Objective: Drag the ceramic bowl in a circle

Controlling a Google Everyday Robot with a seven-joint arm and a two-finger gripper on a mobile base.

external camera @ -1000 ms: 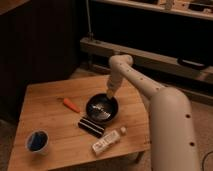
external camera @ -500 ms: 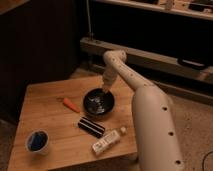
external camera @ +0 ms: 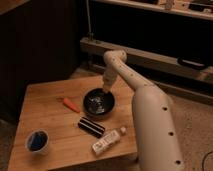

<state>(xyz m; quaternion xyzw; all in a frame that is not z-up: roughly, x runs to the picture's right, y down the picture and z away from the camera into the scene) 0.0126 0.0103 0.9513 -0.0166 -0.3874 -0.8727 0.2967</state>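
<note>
Mid-frame on the worktop [external camera: 47, 95]: ceramic bowl [external camera: 98, 103], gripper [external camera: 106, 89] down at its upper-right rim, pressed together. Prob bearing on the rim for drag leverage; can't confirm a pinch. Cup [external camera: 37, 141] lower left, well apart from the bowl.

Wooden table [external camera: 47, 100] in front of me. Orange carrot-like piece [external camera: 70, 104] lies slanted, left of centre. Black rectangular box [external camera: 91, 126] lies nearer the front edge, with a white bottle [external camera: 106, 143] on its side just beside it. White cup [external camera: 37, 141], blue inside, stands upright at the front-left corner.
</note>
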